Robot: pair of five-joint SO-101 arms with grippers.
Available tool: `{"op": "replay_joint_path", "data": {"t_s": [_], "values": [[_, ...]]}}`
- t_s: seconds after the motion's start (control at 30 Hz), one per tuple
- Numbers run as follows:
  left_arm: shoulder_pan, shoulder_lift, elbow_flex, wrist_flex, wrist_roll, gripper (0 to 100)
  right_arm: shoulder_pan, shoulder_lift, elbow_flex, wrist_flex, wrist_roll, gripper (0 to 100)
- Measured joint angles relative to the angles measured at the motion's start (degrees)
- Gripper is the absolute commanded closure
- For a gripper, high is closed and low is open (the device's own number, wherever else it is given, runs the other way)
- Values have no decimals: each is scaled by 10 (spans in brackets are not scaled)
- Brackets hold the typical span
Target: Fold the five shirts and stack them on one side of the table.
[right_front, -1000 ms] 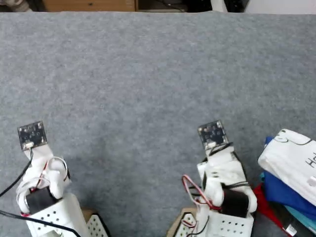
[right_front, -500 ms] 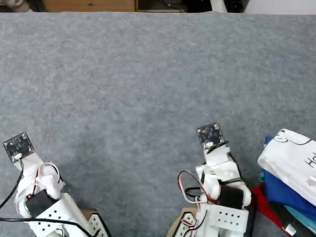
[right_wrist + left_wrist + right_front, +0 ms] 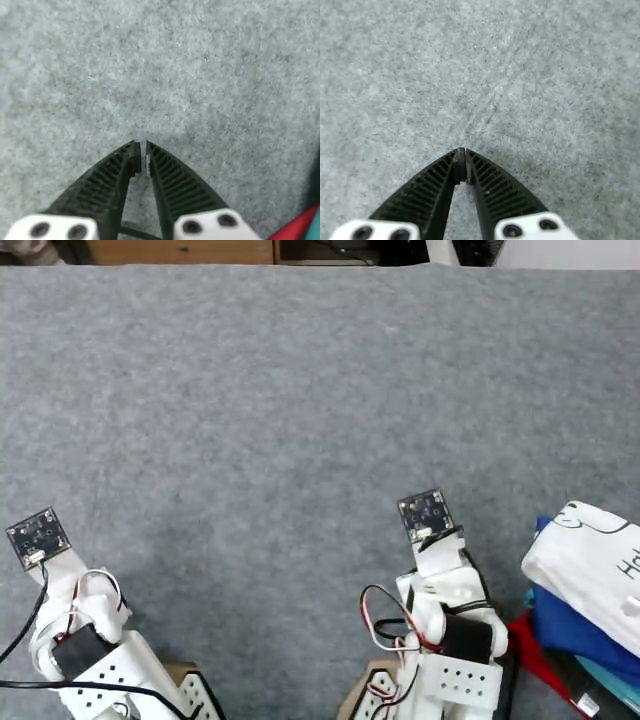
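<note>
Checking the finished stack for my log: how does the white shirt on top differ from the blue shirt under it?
The white shirt lies on top, its upper face exposed; the blue shirt sits under it, showing just an edge. The white shirt carries dark printed lines; the blue shirt's visible part looks plain. Both are folded and stacked at one side of the table.

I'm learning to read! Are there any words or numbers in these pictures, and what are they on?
White shirt on top of the stack: black writing, cut off at the picture's edge, no whole word readable.
Small white tag at the stack's bottom: too small to read.
Grey table cover: no writing.
</note>
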Motion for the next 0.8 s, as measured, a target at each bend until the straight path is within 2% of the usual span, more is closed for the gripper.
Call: {"op": "replay_joint_path", "data": {"t_s": [0.8], "values": [[4, 0, 3, 11, 0, 981, 0, 0, 0, 0, 0, 964]]}}
